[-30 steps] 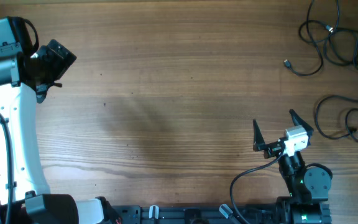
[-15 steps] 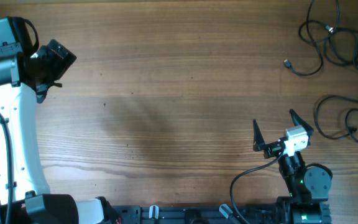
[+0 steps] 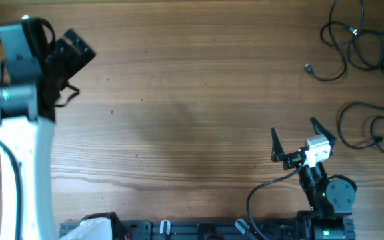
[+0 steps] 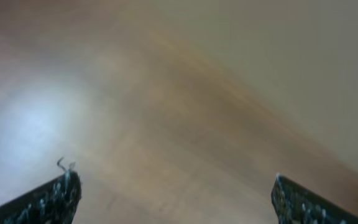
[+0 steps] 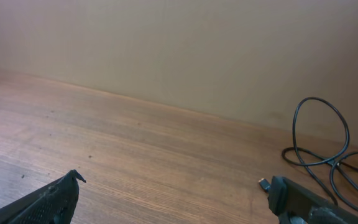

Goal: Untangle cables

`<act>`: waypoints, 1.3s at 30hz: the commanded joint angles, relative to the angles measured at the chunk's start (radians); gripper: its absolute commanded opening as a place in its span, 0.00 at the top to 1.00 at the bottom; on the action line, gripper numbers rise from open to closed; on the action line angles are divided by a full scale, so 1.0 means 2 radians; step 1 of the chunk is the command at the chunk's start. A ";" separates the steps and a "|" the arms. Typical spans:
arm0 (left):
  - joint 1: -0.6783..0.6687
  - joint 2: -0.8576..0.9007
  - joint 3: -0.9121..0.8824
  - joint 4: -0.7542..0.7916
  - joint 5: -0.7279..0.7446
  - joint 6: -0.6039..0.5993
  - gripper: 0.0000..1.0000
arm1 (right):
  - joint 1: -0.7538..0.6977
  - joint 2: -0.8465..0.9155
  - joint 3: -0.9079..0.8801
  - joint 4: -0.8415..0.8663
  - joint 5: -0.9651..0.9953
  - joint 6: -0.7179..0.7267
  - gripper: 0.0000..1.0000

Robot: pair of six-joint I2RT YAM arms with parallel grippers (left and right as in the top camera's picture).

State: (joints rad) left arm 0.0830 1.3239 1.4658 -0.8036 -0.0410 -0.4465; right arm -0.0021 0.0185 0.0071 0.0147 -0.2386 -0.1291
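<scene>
The left gripper [image 4: 173, 186], spread and empty, is swung slightly inward since a moment ago, the right gripper [image 3: 293, 127] is kept open and still, and the cables [image 3: 354, 31], well ahead and right of it, are left untouched.

- No legible txt, labels, brands or nos. in overhead or right wrist views
- Left wrist view too blurred to read anything

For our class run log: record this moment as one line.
left gripper: open, empty | right gripper: open, empty | cables: loose, far right, ungrasped | stage: no grasp yet
</scene>
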 commanded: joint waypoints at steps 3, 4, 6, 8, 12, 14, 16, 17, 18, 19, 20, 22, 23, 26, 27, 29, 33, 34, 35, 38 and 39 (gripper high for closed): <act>-0.024 -0.145 -0.221 0.203 0.103 0.093 0.00 | 0.002 -0.002 -0.001 0.001 0.009 -0.001 0.00; -0.024 -0.172 -0.268 0.243 0.107 0.093 0.00 | 0.002 -0.002 -0.001 0.001 0.009 -0.001 0.00; -0.024 -0.232 -0.364 0.318 0.109 0.093 0.00 | 0.002 -0.002 -0.001 0.001 0.009 -0.001 0.00; -0.024 -0.281 -0.442 0.382 0.108 0.093 0.00 | 0.002 -0.002 -0.001 0.001 0.009 -0.001 0.00; -0.024 -0.391 -0.576 0.474 0.108 0.111 0.00 | 0.002 -0.002 -0.001 0.001 0.009 -0.001 0.00; -0.024 -0.438 -0.616 0.485 0.109 0.137 0.00 | 0.002 -0.002 -0.001 0.001 0.009 -0.001 0.01; -0.024 -0.480 -0.645 0.486 0.123 0.181 0.00 | 0.002 -0.002 -0.001 0.001 0.009 -0.001 0.00; -0.024 -0.501 -0.657 0.486 0.137 0.214 0.00 | 0.002 -0.002 -0.001 0.001 0.009 -0.001 0.00; -0.024 -0.515 -0.667 0.486 0.148 0.239 0.00 | 0.002 -0.002 -0.001 0.001 0.009 -0.001 0.00; -0.024 -0.525 -0.673 0.486 0.154 0.255 0.00 | 0.002 -0.002 -0.001 0.001 0.009 -0.001 0.00; -0.024 -0.536 -0.682 0.485 0.155 0.266 0.00 | 0.002 -0.002 -0.001 0.001 0.009 -0.001 0.00; -0.024 -0.554 -0.695 0.480 0.155 0.274 0.00 | 0.002 -0.002 -0.001 0.001 0.009 -0.001 0.00; -0.024 -0.562 -0.701 0.475 0.155 0.274 0.00 | 0.002 -0.002 -0.001 0.001 0.009 -0.001 0.00; -0.024 -0.591 -0.726 0.471 0.155 0.274 0.00 | 0.002 -0.002 -0.001 0.001 0.009 -0.001 0.00; -0.024 -0.598 -0.730 0.464 0.155 0.274 0.00 | 0.002 -0.002 -0.001 0.001 0.009 -0.001 0.00; -0.024 -0.612 -0.730 0.440 0.155 0.274 0.00 | 0.002 -0.002 -0.001 0.001 0.009 -0.001 0.00; -0.024 -0.644 -0.730 0.383 0.153 0.274 0.00 | 0.002 -0.002 -0.001 0.001 0.009 -0.001 0.00; -0.024 -0.652 -0.730 0.373 0.150 0.274 0.00 | 0.002 -0.002 -0.001 0.001 0.009 -0.001 0.00; -0.024 -0.656 -0.730 0.374 0.149 0.274 0.00 | 0.002 -0.002 -0.001 0.001 0.009 -0.001 0.00; -0.024 -0.661 -0.730 0.374 0.148 0.273 0.00 | 0.002 -0.002 -0.001 0.001 0.009 -0.001 0.00; -0.024 -0.661 -0.730 0.375 0.147 0.273 0.00 | 0.002 -0.002 -0.001 0.001 0.009 -0.001 0.00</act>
State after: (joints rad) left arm 0.0353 0.0154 0.0105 -0.0498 0.2531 0.0822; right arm -0.0021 0.0196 0.0067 0.0147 -0.2340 -0.1291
